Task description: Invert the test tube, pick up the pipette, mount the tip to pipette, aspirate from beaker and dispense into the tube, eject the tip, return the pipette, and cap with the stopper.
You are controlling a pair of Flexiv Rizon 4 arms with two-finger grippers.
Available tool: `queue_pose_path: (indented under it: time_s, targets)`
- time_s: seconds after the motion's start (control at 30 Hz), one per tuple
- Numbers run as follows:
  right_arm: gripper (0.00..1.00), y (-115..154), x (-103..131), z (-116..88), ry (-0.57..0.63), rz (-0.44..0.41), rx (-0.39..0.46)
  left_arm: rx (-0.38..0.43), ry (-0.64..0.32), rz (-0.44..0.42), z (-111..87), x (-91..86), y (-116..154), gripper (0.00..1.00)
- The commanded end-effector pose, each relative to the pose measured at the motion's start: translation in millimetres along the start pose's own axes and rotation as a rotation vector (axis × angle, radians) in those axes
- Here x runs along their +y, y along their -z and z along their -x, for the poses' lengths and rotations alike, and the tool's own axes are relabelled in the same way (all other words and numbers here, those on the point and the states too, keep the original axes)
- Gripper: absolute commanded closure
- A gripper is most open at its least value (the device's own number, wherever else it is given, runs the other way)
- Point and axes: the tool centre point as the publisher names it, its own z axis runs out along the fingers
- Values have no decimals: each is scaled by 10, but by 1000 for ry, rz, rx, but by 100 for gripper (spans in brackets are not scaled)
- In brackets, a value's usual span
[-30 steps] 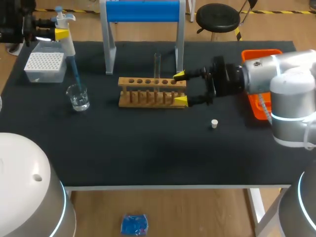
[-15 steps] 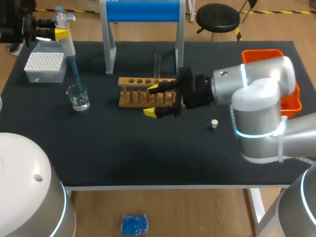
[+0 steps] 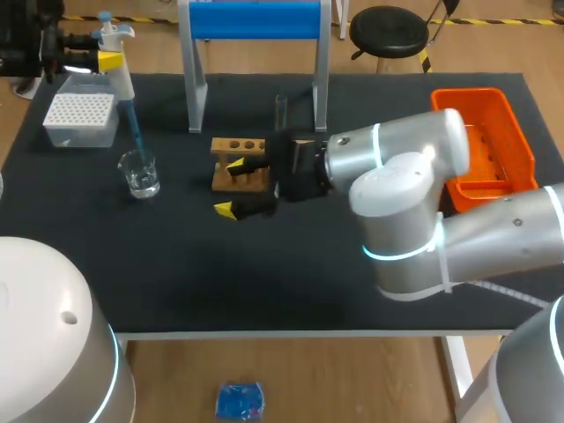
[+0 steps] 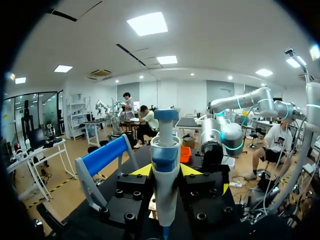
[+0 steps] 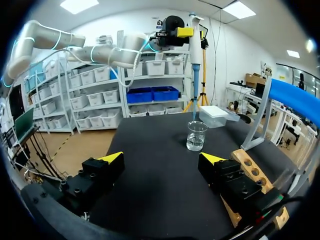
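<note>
At the table's far left my left gripper (image 3: 107, 60) is shut on the white pipette (image 3: 117, 66), held upright. Its blue tip (image 3: 135, 132) points down at the mouth of the glass beaker (image 3: 139, 173). In the left wrist view the pipette (image 4: 165, 167) stands between the yellow fingers of my left gripper (image 4: 166, 172). My right gripper (image 3: 231, 187) is open at the left end of the wooden rack (image 3: 242, 165), one finger over it and one in front. The test tube (image 3: 281, 109) stands upright behind my right arm. From the right wrist, my right gripper (image 5: 162, 159) faces the beaker (image 5: 196, 136) and pipette (image 5: 194, 55). The stopper is hidden.
A white tip box (image 3: 81, 119) sits behind the beaker. A blue-topped metal stand (image 3: 256, 22) rises behind the rack. An orange bin (image 3: 493, 145) is at the right edge. My right arm (image 3: 397, 176) covers most of the rack.
My right arm has swept left along the rack, from its right end to its left end, still open, and now hides the stopper. The left arm and pipette have not moved.
</note>
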Motion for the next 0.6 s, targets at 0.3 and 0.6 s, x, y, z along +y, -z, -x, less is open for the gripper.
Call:
queue_pose_path:
  time_s: [0.3,0.6]
  targets:
    - [0,-520,-48,102,17,-23,-42,-1,-1,-1,0,1,-6,100]
    - [0,-624,-78,192,18,-30,-52,-1,-1,-1,0,1,-6,100]
